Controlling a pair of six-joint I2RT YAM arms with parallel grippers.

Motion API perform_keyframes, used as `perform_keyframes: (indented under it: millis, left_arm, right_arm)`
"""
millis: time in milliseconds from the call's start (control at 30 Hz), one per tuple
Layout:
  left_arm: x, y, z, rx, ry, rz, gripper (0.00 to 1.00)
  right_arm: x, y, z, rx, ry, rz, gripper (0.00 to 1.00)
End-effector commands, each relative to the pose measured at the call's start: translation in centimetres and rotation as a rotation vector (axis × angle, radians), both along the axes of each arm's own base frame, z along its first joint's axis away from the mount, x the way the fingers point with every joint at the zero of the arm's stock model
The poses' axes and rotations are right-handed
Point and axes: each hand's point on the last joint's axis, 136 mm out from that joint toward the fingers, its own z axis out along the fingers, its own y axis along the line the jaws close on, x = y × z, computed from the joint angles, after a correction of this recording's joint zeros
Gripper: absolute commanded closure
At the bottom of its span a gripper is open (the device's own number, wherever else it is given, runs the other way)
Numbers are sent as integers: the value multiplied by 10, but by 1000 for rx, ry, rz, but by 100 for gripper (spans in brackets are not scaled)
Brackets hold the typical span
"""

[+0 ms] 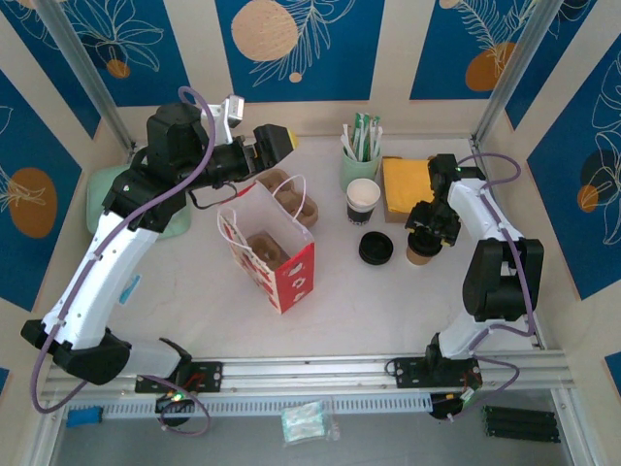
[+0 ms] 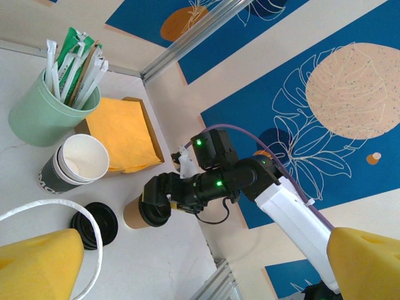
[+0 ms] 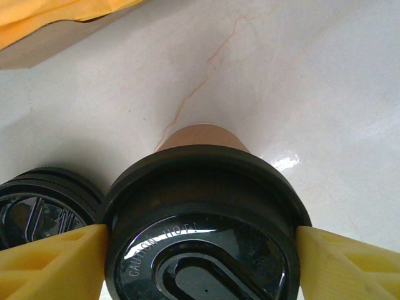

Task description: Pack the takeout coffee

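Where the right gripper (image 3: 200, 262) closes in its wrist view, a yellow finger (image 3: 50, 265) presses each side of the round black lid, at 9 and 3 o'clock of it, so the jaws are clenched on the takeout coffee (image 3: 200, 206). The brown paper wall of the cup tapers down to the white table (image 3: 300, 75) below the lid. A loose black lid (image 3: 37, 209) lies just beside the cup at 9 o'clock, and a corner of the yellow napkins (image 3: 50, 15) shows at 11 o'clock.

From above, the right gripper (image 1: 424, 236) sits directly over the takeout coffee (image 1: 418, 255), which stands upright on the table (image 1: 369, 311) at 3 o'clock of the red-and-white bag (image 1: 291, 272), well apart from it. The loose black lid (image 1: 375, 249) lies at the cup's 9 o'clock. A lidless cup (image 1: 363, 199) stands at its 11 o'clock, the yellow napkins (image 1: 408, 184) at 12 o'clock, and a green holder (image 1: 359, 170) of wrapped sticks is beyond the lidless cup.

The left gripper (image 1: 279, 144) hangs at 12 o'clock of the bag, above its white handles. In its wrist view the left gripper (image 2: 203, 250) is released, its yellow fingers (image 2: 37, 262) spread wide with nothing between them. A white bag handle (image 2: 44, 202) arcs beside one finger. That view also looks across at the right gripper (image 2: 153, 209) holding the takeout coffee (image 2: 132, 215) by the lid. The loose black lid (image 2: 94, 225), lidless cup (image 2: 78, 162), yellow napkins (image 2: 122, 134) and green holder (image 2: 37, 115) are ranged around it.
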Motion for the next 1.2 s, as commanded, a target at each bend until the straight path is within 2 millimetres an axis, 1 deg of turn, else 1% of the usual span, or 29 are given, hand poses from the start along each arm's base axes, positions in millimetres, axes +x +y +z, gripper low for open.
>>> perform_keyframes:
  millis: [0,67,167,533,800,1067,1167]
  left_arm:
    - [-3,3,7,-7,-35,-19,1]
    - [-4,3,8,-9,-38,-22,1]
    - [-5,4,10,-11,-42,-21,1]
    - [-5,6,7,5,-37,-18,1]
    - [-3,7,2,18,-26,-16,1]
    - [-2,9,0,25,-22,-12,1]
    - [-1,8,0,19,-27,-20,1]
  right_arm:
    - [-5,1,-8,20,20,-18,25]
    - [-6,3,-9,27,24,-18,24]
    - [-8,4,-10,32,27,-18,20]
    - [-12,8,-4,36,14,-3,20]
    - [-15,15,-5,30,19,19,18]
    - [-18,16,-9,29,28,23,19]
    - [-18,17,-9,28,26,26,22]
